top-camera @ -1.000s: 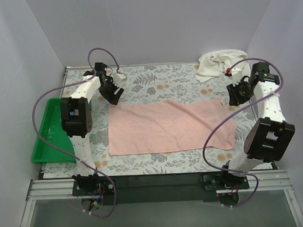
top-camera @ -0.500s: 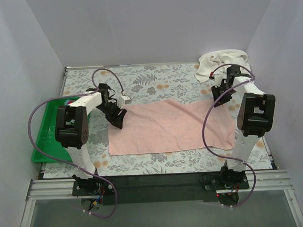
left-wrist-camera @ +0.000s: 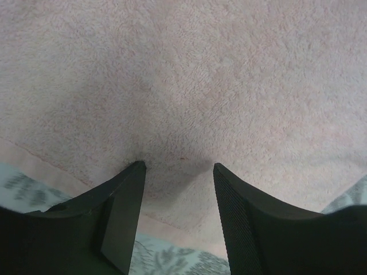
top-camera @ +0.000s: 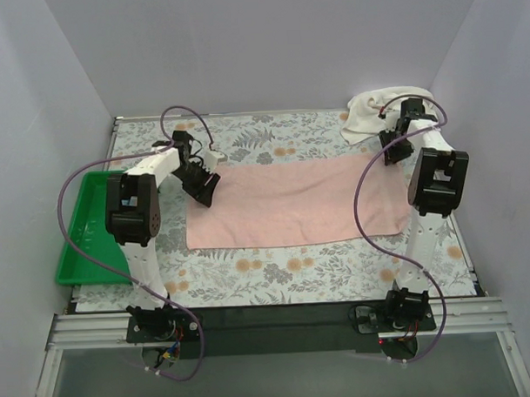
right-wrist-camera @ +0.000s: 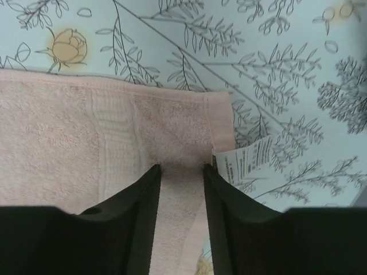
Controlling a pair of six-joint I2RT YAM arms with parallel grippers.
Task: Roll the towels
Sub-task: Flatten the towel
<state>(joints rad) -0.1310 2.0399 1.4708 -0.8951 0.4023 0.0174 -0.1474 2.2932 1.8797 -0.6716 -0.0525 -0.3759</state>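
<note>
Pink towel lies flat on the worktop, likely soft and limp, best taken by its corners. Right hand is open at the far right corner; left hand straddles the left edge, grip unclear.

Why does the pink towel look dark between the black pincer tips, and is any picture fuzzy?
Left wrist view: the pink towel puckers into shadow at the left pincer; the floral tabletop in the corners is blurry. Right wrist view: sharp, the label shows its print as lines, shadow inside the right pincer. Top view: even light, faint shadows, no glare.
</note>
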